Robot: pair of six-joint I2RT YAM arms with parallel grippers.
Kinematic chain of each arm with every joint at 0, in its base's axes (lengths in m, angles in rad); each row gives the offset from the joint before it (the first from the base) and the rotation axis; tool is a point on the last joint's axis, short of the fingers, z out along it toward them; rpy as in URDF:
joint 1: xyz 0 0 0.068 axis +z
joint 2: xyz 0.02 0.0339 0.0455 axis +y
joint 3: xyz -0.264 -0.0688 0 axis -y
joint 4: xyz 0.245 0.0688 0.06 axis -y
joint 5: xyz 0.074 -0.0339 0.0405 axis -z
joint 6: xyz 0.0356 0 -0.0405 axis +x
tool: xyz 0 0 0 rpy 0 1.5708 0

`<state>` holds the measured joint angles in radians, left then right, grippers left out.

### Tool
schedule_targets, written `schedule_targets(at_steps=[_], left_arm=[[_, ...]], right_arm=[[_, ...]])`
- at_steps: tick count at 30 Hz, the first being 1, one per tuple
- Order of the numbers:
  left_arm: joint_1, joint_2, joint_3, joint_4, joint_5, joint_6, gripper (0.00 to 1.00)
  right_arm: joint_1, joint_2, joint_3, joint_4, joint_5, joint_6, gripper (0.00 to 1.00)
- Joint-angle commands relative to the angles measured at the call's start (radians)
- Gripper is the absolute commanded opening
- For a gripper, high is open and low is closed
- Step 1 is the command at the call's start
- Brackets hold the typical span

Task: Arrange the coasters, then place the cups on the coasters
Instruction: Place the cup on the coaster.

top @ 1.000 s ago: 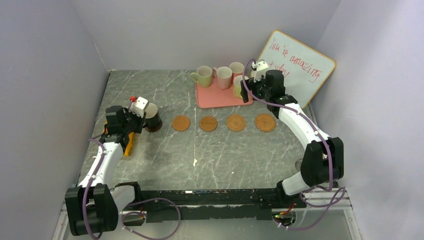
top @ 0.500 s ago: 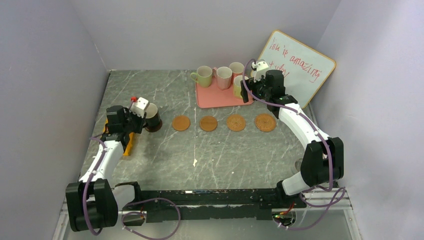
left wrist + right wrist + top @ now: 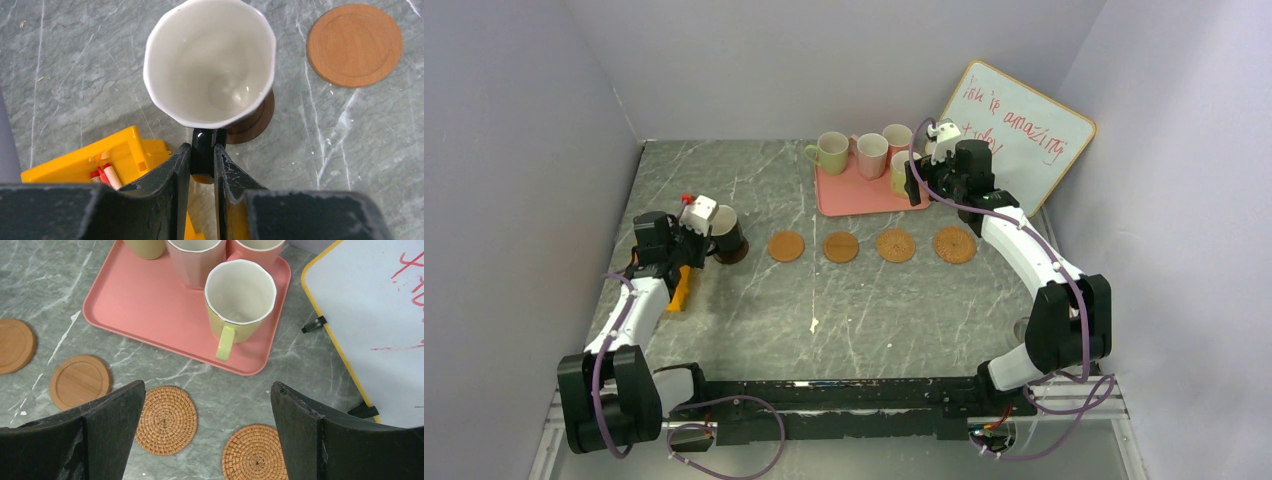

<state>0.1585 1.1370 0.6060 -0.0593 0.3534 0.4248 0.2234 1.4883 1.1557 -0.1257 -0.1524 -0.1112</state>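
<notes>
The dark brown cup [image 3: 210, 60], pale inside, stands over the dark brown coaster [image 3: 255, 125] at the left end of the row. My left gripper [image 3: 202, 152] is shut on the cup's black handle. Four orange-tan coasters run rightward in a line: two smooth [image 3: 787, 246] [image 3: 841, 246], two woven [image 3: 896, 245] [image 3: 955, 245]. On the pink tray [image 3: 849, 195] stand two pale green cups [image 3: 832, 152] [image 3: 240, 290] and two pink cups [image 3: 871, 155] [image 3: 897, 140]. My right gripper [image 3: 207, 385] hovers open just in front of the nearer green cup, holding nothing.
A yellow holder with red markers [image 3: 115, 160] lies right beside my left gripper. A yellow-framed whiteboard [image 3: 1014, 135] leans on the wall at the back right, close behind my right arm. Grey walls enclose the table on three sides.
My left gripper has tightened on the cup's handle and its wrist has shifted slightly left. The right arm has not moved.
</notes>
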Motion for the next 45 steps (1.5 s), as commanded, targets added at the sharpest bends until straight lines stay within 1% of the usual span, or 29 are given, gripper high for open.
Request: schedule_targets(at_steps=[1, 6, 21, 23, 26, 33, 45], left_arm=[[0.013, 0.005, 0.005, 0.027, 0.029, 0.002, 0.23], [0.016, -0.011, 0.001, 0.020, 0.042, 0.001, 0.18], [0.018, -0.057, -0.012, 0.001, 0.063, 0.009, 0.19], [0.018, -0.047, -0.011, 0.000, 0.069, 0.012, 0.20], [0.018, -0.033, -0.002, -0.011, 0.076, 0.015, 0.25], [0.018, -0.051, -0.011, -0.011, 0.077, 0.019, 0.33], [0.018, -0.079, 0.015, -0.091, 0.114, 0.038, 0.34]], right_arm=[[-0.002, -0.037, 0.001, 0.035, -0.017, 0.010, 1.00], [-0.002, -0.039, 0.001, 0.035, -0.018, 0.010, 1.00], [-0.001, -0.040, 0.001, 0.035, -0.019, 0.011, 1.00], [-0.001, -0.041, 0.001, 0.035, -0.019, 0.011, 1.00], [-0.001, -0.041, 0.001, 0.035, -0.019, 0.011, 1.00], [-0.001, -0.041, 0.001, 0.035, -0.019, 0.011, 1.00], [-0.001, -0.049, 0.001, 0.035, -0.024, 0.015, 1.00]])
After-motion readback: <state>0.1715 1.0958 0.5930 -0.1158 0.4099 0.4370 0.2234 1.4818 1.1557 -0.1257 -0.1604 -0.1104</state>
